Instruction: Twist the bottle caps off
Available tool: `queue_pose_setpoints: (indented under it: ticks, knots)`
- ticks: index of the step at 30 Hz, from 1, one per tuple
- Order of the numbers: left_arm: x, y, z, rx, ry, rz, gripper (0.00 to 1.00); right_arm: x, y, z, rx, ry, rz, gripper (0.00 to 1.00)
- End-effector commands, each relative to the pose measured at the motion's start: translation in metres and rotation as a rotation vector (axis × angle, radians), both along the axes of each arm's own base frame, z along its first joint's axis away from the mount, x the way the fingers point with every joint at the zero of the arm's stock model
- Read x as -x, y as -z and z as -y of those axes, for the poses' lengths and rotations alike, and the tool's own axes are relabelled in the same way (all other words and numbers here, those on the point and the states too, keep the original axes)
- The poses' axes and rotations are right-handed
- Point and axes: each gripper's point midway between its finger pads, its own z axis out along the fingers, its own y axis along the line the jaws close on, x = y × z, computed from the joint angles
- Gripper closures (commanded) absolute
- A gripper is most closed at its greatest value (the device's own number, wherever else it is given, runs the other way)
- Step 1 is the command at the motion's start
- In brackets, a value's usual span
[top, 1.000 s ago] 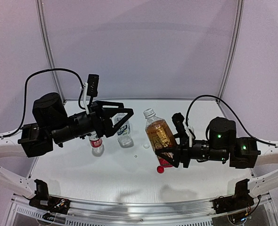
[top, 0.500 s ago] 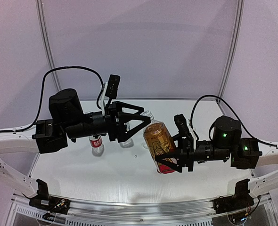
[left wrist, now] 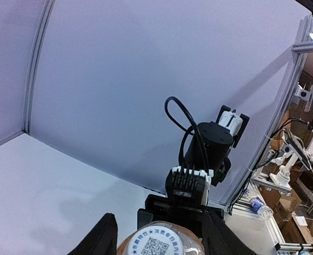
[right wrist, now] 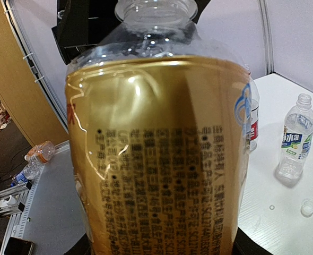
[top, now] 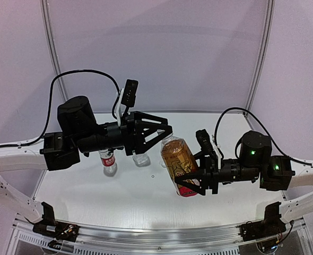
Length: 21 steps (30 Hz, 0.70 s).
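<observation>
My right gripper [top: 191,180] is shut on the lower body of the amber bottle [top: 177,159] with the red-gold label, holding it above the table, tilted with its neck toward the left arm. My left gripper [top: 168,134] is open, a finger on each side of that bottle's white cap. In the left wrist view the cap [left wrist: 156,245], printed with a QR code, sits between the fingers [left wrist: 101,236] with gaps on both sides. The amber bottle [right wrist: 156,159] fills the right wrist view. The red-label bottle [top: 108,159] and the green-blue-label bottle [top: 141,158] stand on the table. The red cap is hidden.
In the right wrist view the green-blue-label bottle [right wrist: 296,141] stands uncapped, with a small loose cap [right wrist: 307,207] on the table near it. White walls enclose the table at the back and sides. A metal rail runs along the near edge [top: 156,234].
My left arm swung right and brought its open jaws around the amber bottle's cap. My right gripper shifted the raised, tilted bottle a little toward the near edge, covering the red cap.
</observation>
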Motion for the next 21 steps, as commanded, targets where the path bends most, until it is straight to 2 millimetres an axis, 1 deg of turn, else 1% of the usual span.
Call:
queue_pose_setpoints:
  ticks: [1, 6, 10, 12, 14, 17, 18, 21]
  knots:
    - [-0.002, -0.01, 0.002, 0.012, 0.005, 0.007, 0.5, 0.001, -0.001, -0.001, -0.006, -0.008, 0.006, 1.0]
    - [-0.002, -0.005, 0.004, -0.003, 0.008, -0.002, 0.59, 0.0, -0.001, 0.0, -0.005, -0.003, 0.007, 1.0]
    - [-0.003, -0.004, 0.004, -0.008, 0.001, -0.01, 0.71, -0.002, -0.001, 0.001, -0.002, 0.013, 0.008, 1.0]
    - [-0.006, -0.002, 0.004, -0.012, -0.013, -0.027, 0.77, -0.005, 0.0, 0.002, 0.003, 0.032, 0.01, 1.0]
    - [-0.012, 0.0, 0.003, -0.018, -0.044, -0.053, 0.79, -0.008, 0.001, 0.003, 0.008, 0.05, 0.012, 1.0]
    - [-0.022, 0.008, 0.002, -0.038, -0.105, -0.117, 0.83, -0.023, 0.005, 0.007, 0.035, 0.141, 0.012, 1.0]
    - [-0.027, 0.012, 0.002, -0.048, -0.135, -0.142, 0.83, -0.033, 0.008, 0.011, 0.053, 0.2, 0.013, 1.0]
    - [-0.047, 0.023, -0.001, -0.085, -0.316, -0.225, 0.83, -0.068, 0.023, 0.028, 0.131, 0.427, 0.014, 1.0]
